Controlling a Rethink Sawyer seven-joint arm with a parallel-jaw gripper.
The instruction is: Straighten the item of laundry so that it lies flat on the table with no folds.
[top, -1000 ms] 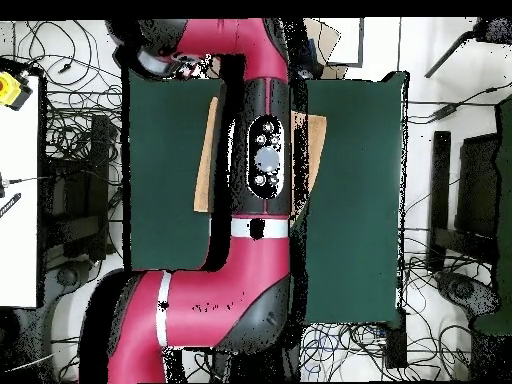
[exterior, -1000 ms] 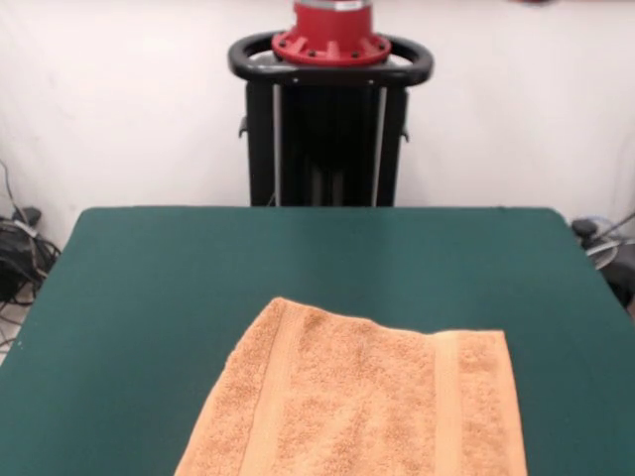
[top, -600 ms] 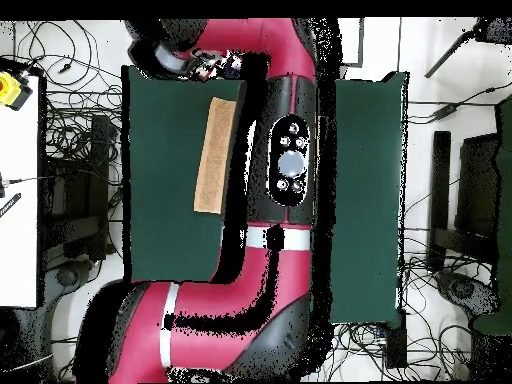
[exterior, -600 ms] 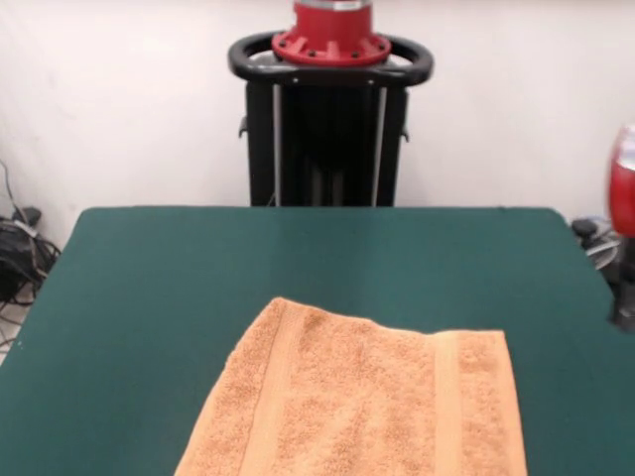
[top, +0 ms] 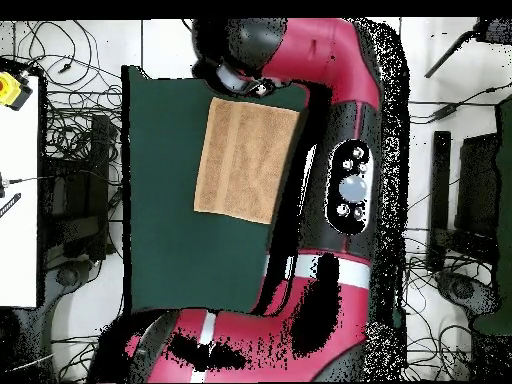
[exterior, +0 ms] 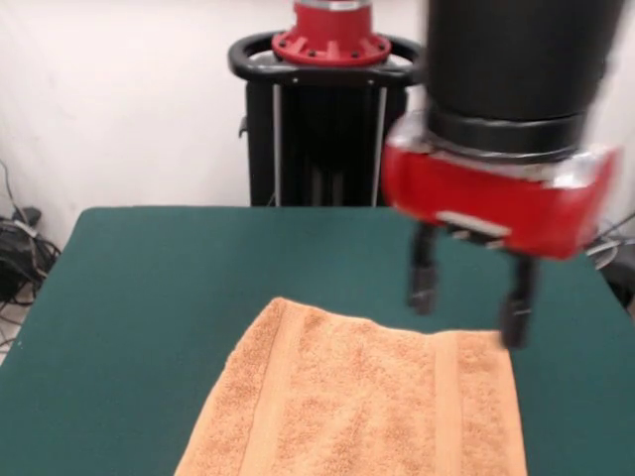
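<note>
The item of laundry (exterior: 362, 407) is a light orange-tan terry towel with two flat woven bands. It lies spread on the dark green table (exterior: 149, 288), and the picture's lower edge cuts off its near end. My gripper (exterior: 468, 296) hangs open high by the towel's near end, holding nothing, both fingers well short of the far edge. In the overhead view the towel (top: 245, 160) shows as a rectangle near the table's (top: 165, 240) top edge. The arm's wrist (top: 235, 55) hides the gripper there.
The black pedestal (exterior: 327, 139) stands behind the table's far side. Cables lie on the floor at the left (exterior: 20, 248). Overhead, the red arm (top: 345, 170) covers the table's right part, and a white bench (top: 20, 200) with a yellow object stands far left.
The arm has swung in from the right edge of the front view and its gripper now hangs high by the towel's near end. Overhead, the arm moved right, uncovering the towel.
</note>
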